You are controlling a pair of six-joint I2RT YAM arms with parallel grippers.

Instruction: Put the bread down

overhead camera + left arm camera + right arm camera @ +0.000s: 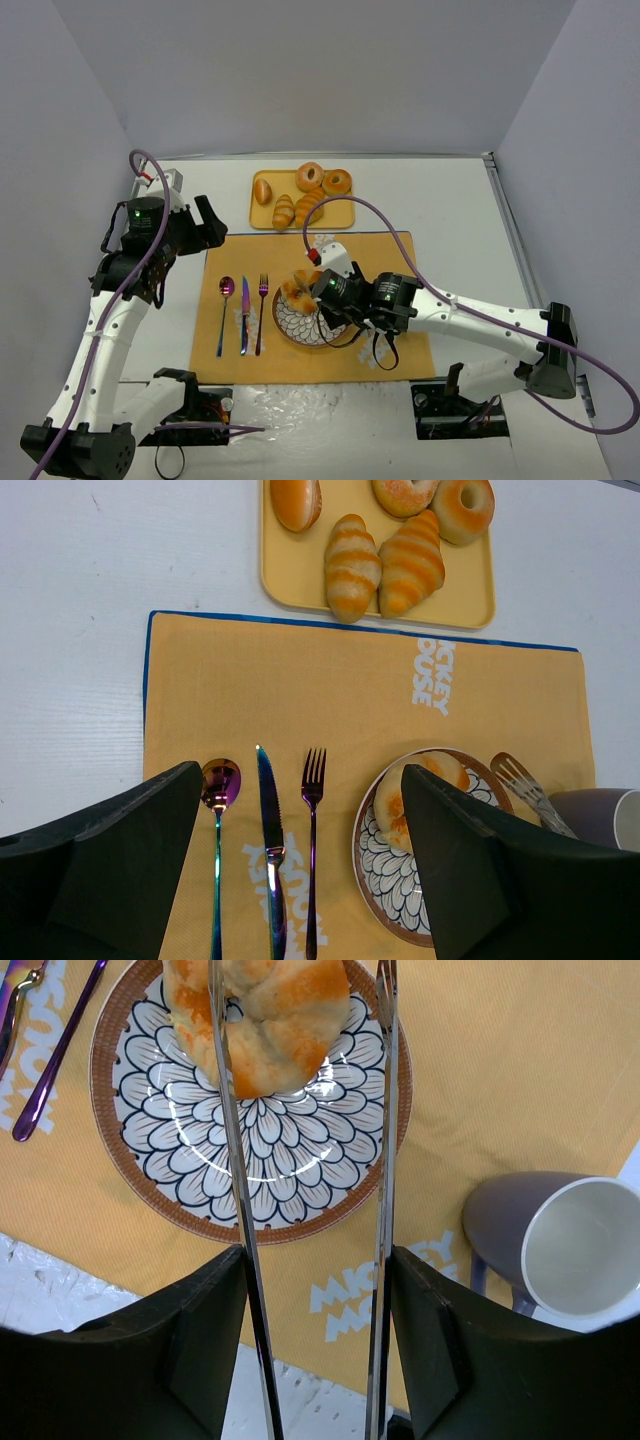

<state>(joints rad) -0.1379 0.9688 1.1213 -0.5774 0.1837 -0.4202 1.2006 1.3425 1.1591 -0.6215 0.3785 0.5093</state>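
Observation:
A braided golden bread roll (265, 1020) lies on the flower-patterned plate (130, 1150), toward its far rim. My right gripper (315, 1290) is shut on a pair of metal tongs (240, 1210), one tong arm against each finger. The tong arms reach out over the plate: the left one crosses the roll, the right one stands just off its side. From above, the right gripper (335, 290) sits over the plate (300, 330) beside the roll (298, 290). My left gripper (300, 810) hangs open above the placemat, holding nothing.
A yellow tray (268, 212) behind the orange placemat (390, 250) carries several more breads. A spoon (226, 300), knife (243, 310) and fork (262, 300) lie left of the plate. A grey cup (575, 1245) stands to the plate's right.

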